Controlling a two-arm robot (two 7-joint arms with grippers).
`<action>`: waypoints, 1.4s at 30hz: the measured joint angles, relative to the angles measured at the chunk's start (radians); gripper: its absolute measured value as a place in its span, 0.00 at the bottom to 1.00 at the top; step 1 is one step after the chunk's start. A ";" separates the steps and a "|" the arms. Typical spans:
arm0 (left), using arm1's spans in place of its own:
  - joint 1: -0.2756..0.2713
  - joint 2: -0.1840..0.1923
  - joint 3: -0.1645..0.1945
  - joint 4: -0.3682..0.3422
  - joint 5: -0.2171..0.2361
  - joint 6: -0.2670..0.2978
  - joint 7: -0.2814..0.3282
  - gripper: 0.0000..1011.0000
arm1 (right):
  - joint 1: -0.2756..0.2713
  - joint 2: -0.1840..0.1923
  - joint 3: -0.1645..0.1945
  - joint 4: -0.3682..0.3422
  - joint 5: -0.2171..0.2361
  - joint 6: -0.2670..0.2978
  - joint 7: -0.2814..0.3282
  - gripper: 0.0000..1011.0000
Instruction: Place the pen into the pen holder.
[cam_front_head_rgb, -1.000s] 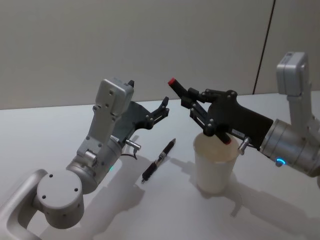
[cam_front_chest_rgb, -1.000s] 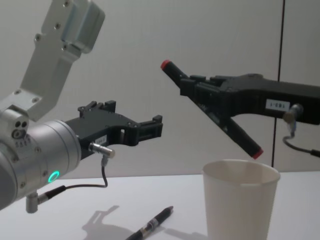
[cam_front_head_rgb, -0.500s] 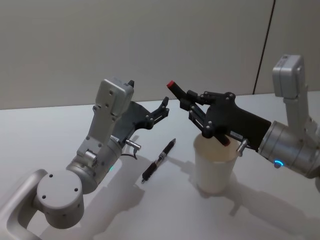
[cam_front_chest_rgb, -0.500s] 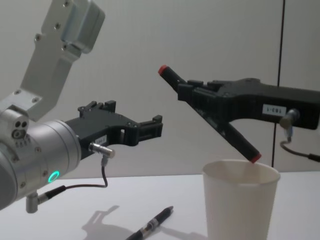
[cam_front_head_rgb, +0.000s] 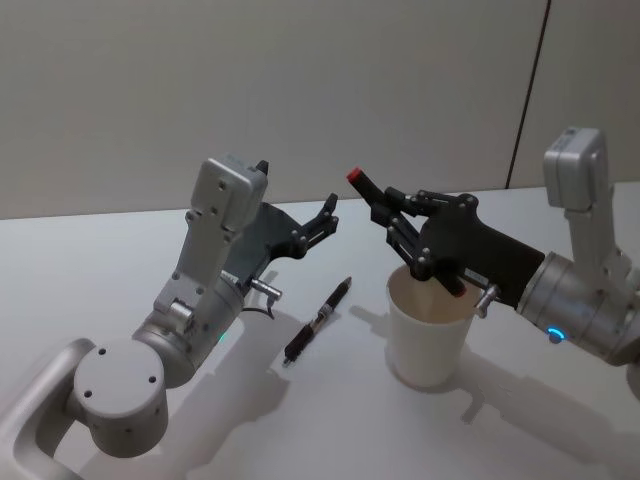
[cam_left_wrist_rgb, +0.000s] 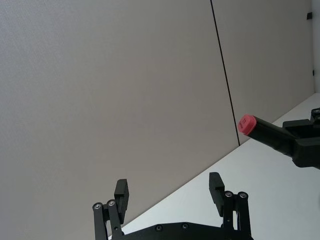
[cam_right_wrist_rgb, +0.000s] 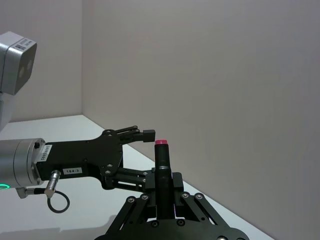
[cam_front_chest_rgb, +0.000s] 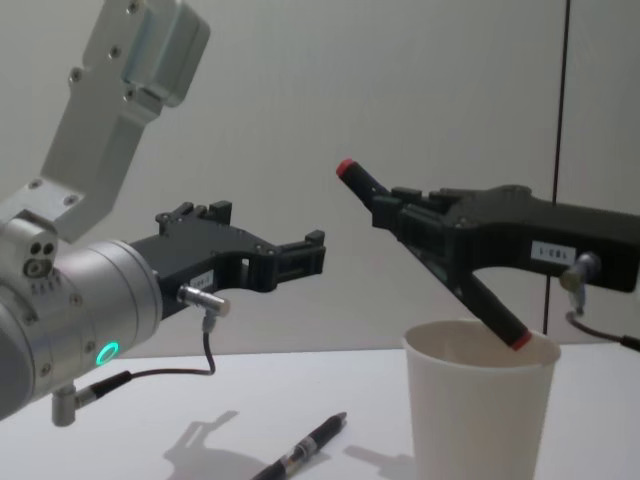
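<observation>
Your right hand (cam_front_head_rgb: 400, 220) grips the pen (cam_front_head_rgb: 365, 187) at the pen holder (cam_front_head_rgb: 425, 345).
Head view: the pen tilts above the upright pen holder on the tabletop (cam_front_head_rgb: 120, 260); a second pen (cam_front_head_rgb: 318, 322) lies near it. Chest view: the pen's lower red end is just inside the rim. Left wrist view: your left hand (cam_left_wrist_rgb: 170, 187) hovers, fingers apart. Right wrist view: fingers clamp the barrel.

The mouth of the plain white paper cup (cam_front_head_rgb: 425, 345) is occupied from above by the right gripper (cam_front_head_rgb: 398, 222) and the tilted black red-tipped marker (cam_front_head_rgb: 365, 188) clamped in it. Left of the cup, the white table (cam_front_head_rgb: 300, 420) is crossed by a slim black pen (cam_front_head_rgb: 318, 320).
</observation>
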 joint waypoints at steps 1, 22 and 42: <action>0.000 0.000 0.000 0.000 0.000 0.000 0.000 0.99 | 0.000 0.000 0.000 0.002 0.000 -0.002 -0.001 0.18; 0.000 0.000 0.000 0.000 0.000 0.000 0.000 0.99 | 0.001 -0.005 -0.004 0.030 -0.001 -0.025 -0.010 0.63; 0.000 0.000 0.000 0.000 0.000 0.000 0.000 0.99 | 0.001 0.000 0.000 0.025 0.002 -0.029 -0.011 0.99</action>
